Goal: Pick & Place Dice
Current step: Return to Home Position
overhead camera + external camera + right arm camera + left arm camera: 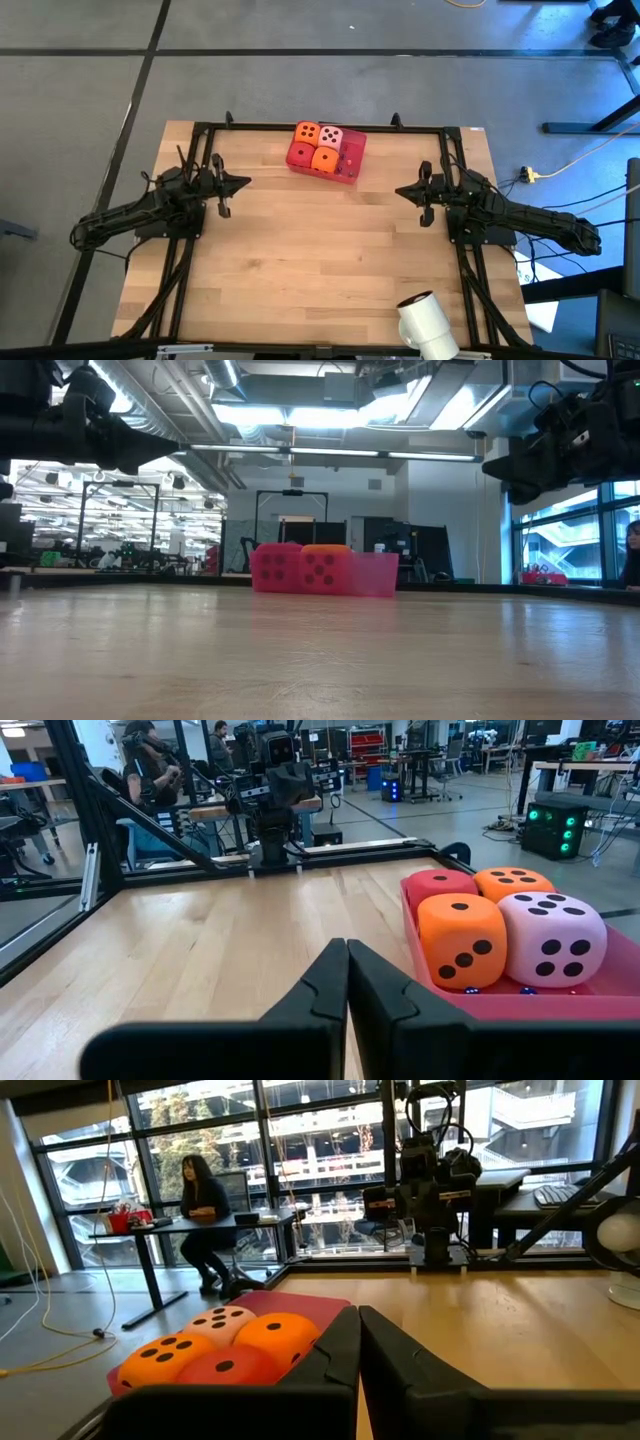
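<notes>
Four dice sit together in a flat pink-red tray (pixel 354 152) near the table's far edge: an orange die (pixel 307 132), a pale pink die (pixel 331 137), a red die (pixel 299 153) and a second orange die (pixel 325 159). The right wrist view shows them close: the red die (pixel 440 882), the orange dice (pixel 510 880) (pixel 460 938) and the pale pink die (pixel 550 935). My left gripper (pixel 240 182) hovers shut, left of the tray and nearer. My right gripper (pixel 400 191) hovers shut, right of the tray. Both point toward the table's middle.
A black frame (pixel 300 127) runs around the table's edges. A white cylinder (pixel 425 318) stands at the near right corner. Bare wood lies between the two grippers and toward the near edge. People sit at desks (pixel 200 1205) in the room beyond the table.
</notes>
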